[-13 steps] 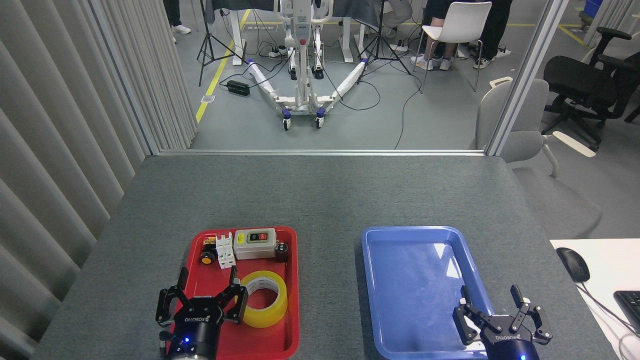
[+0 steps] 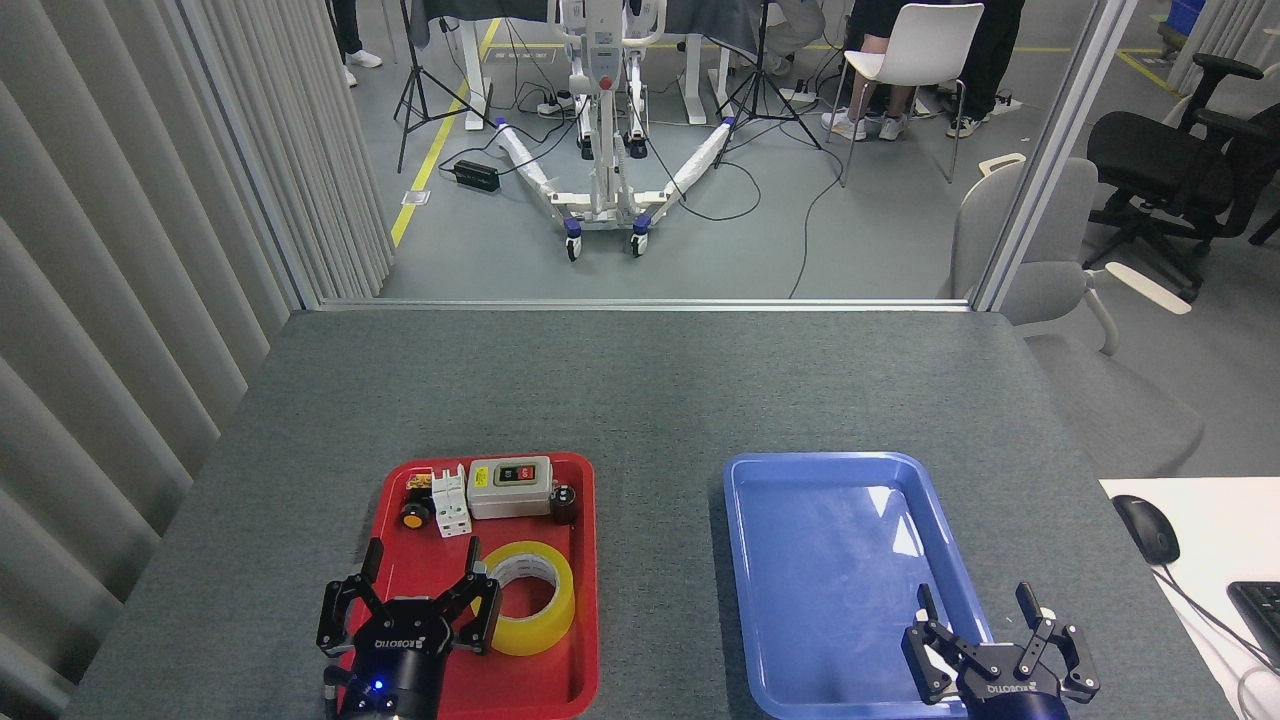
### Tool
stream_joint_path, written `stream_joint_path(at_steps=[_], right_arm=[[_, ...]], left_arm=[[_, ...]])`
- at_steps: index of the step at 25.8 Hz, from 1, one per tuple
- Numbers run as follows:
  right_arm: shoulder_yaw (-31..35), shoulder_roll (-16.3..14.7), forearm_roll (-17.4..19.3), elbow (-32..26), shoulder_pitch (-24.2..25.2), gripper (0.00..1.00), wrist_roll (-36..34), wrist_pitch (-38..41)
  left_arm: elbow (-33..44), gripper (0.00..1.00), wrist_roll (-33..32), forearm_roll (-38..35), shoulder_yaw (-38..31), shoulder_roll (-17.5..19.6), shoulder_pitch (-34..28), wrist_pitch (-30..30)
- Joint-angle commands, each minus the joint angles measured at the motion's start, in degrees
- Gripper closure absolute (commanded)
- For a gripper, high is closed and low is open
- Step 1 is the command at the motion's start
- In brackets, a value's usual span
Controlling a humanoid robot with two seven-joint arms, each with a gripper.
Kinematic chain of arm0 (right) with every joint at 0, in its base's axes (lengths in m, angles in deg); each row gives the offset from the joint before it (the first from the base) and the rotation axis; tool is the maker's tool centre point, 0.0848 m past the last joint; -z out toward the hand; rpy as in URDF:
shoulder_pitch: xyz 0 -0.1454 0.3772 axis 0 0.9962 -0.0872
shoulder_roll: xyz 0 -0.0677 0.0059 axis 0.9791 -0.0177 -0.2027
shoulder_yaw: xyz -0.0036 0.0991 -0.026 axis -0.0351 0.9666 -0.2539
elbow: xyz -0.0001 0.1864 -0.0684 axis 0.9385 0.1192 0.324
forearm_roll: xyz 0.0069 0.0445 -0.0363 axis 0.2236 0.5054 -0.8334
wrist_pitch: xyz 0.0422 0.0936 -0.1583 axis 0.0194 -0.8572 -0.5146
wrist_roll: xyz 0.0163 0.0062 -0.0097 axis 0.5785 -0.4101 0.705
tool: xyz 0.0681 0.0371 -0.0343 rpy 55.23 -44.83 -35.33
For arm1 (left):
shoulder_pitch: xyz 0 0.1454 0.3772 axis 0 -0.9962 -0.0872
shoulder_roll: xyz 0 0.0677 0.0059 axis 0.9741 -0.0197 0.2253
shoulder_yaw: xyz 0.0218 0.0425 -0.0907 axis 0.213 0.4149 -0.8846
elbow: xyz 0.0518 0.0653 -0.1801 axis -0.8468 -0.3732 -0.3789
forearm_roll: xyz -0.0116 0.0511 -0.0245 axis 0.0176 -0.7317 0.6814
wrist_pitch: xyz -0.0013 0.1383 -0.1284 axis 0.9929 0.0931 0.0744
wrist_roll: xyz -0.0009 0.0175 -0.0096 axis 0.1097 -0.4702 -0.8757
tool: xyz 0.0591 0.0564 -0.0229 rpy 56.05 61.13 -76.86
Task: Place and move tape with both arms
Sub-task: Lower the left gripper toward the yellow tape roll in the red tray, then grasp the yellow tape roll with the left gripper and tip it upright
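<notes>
Two grippers: both in view at the near edge of the table, both empty.
Left gripper: fingers splayed wide, grasping nothing; it hangs over the near part of the red tray, its right-hand finger just beside the tape, contact not discernible.
Right gripper: fingers spread, holding nothing; it sits over the near right corner of the blue tray.
Tape: lying flat in the red tray, near right portion, core opening upward, not lifted.
Other tray contents: a grey switch box, a white breaker, a small yellow-orange button and a dark cylinder along the far end, apart from the tape.
Blue tray: nothing in it.
Progress, judged: early stage; no grasp made, no transfer done.
Remaining, judged: close on the tape, lift it clear, move it across, presumably to the blue tray, with the second arm taking its part.
</notes>
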Motion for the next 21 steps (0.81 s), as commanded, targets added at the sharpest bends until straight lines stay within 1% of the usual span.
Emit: stream_joint_path(at_steps=[1, 5, 9, 12, 16, 18, 21], right_arm=[[0.11, 0.13, -0.04, 0.01, 0.66, 0.00, -0.13, -0.02], [0.20, 0.13, -0.04, 0.01, 0.75, 0.00, -0.13, -0.11], [0.29, 0.05, -0.13, 0.01, 0.75, 0.00, -0.22, -0.11], [0.37, -0.13, -0.13, 0.01, 0.49, 0.00, -0.39, -0.19], [0.37, -0.13, -0.04, 0.01, 0.31, 0.00, -0.39, -0.37], [0.37, -0.04, -0.04, 0.01, 0.31, 0.00, -0.39, -0.37], [0.29, 0.13, -0.04, 0.01, 0.40, 0.00, -0.39, -0.46]], left_arm=[[-0.19, 0.00, 0.77, -0.02, 0.78, -0.08, -0.22, 0.08], [-0.98, 0.00, 1.03, -0.02, 0.86, -0.17, 0.66, -0.01], [-0.54, 0.00, -1.60, -0.02, 0.25, -0.43, 1.54, -2.38], [-0.19, 0.00, -9.60, -0.02, 0.16, -0.52, 3.56, -2.56], [-0.19, 0.00, -23.40, 0.41, 0.25, -0.78, 6.02, -2.47], [-0.19, 0.00, -30.17, 2.17, 0.34, -0.96, 7.43, -2.30], [-0.46, 0.00, -38.16, 8.06, 0.25, -1.04, 9.80, -1.94]])
